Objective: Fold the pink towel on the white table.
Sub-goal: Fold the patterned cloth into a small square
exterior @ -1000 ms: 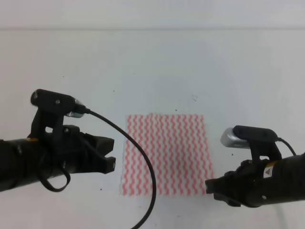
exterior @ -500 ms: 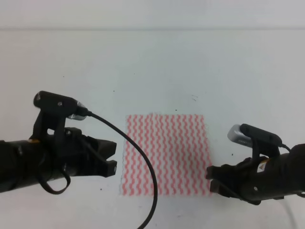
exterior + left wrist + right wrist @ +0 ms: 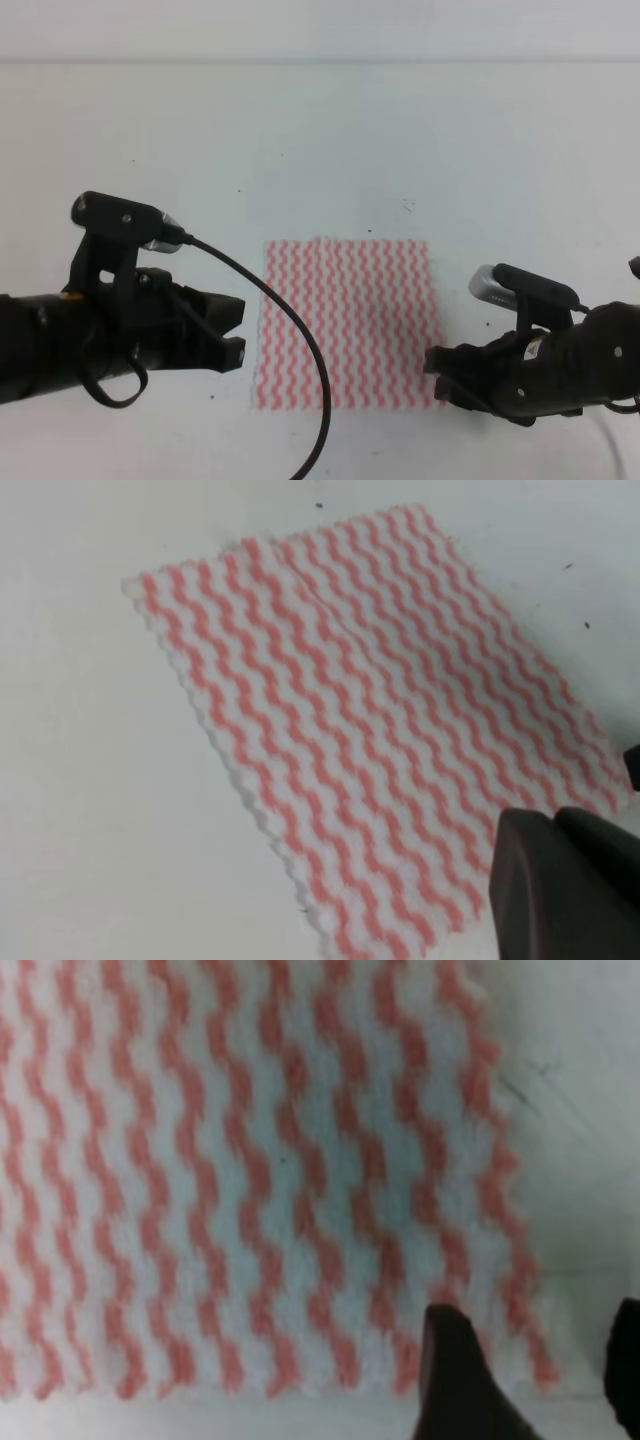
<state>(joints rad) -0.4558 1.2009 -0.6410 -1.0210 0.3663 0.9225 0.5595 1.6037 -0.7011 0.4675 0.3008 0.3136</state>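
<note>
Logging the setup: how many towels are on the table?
1. The pink towel lies flat on the white table, between the left gripper and right gripper. Nothing suggests another hidden.

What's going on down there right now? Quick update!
Left gripper closed, off the towel's left edge. Right gripper open over its near right corner. Towel flat, unfolded on the table. Nothing in the way.

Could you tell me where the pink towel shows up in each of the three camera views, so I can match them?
Exterior high: the pink towel lies flat at lower centre, between the two arms.
Left wrist: it runs diagonally from upper left to lower right, a dark gripper part at the lower right corner.
Right wrist: it fills most of the frame, its right edge visible.
Shared landmark: the towel's near right corner, beside the right gripper.
</note>
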